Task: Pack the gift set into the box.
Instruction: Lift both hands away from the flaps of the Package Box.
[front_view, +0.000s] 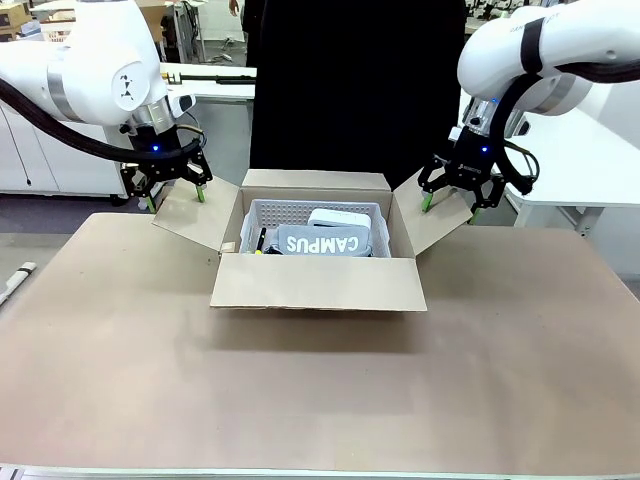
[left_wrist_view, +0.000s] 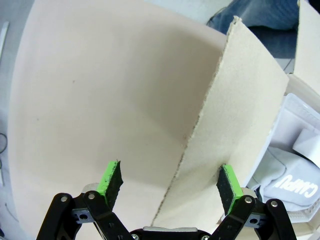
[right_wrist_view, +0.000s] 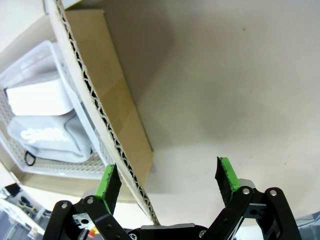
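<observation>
1. The gift set (front_view: 322, 243), a grey pack lettered "CAMPUS" with a white piece (front_view: 338, 217) at its far side, lies inside the open box (front_view: 315, 285) in the middle of the desk (front_view: 300, 400). It is nested in a white slotted basket (front_view: 262, 213).
2. All four flaps stand open. The left flap (front_view: 192, 218) and right flap (front_view: 432, 222) splay outward and upward, and a person in dark clothing (front_view: 350, 90) stands at the far side.
3. The left gripper (front_view: 176, 199) hangs at the outer edge of the left flap, spread wide and holding nothing. Its wrist view shows the flap's edge rising between the green pads, with neither pad pressed on it.
4. The right gripper (front_view: 451, 207) mirrors it at the right flap, equally wide and empty. The corrugated edge runs just beside one pad; whether they touch cannot be told.
5. With the set already seated low in the box, the packing looks nearly complete and folding the flaps shut appears to be what remains.
6. The cardboard should be light and stiff across its face, but it hinges freely at the crease and is likely to spring back. The best hold is mid-way along a flap's outer edge, gripped lightly, since a hard pinch could crush the flutes. The grey pack looks soft and pliable, so the basket rim is the firmer place to grip.
</observation>
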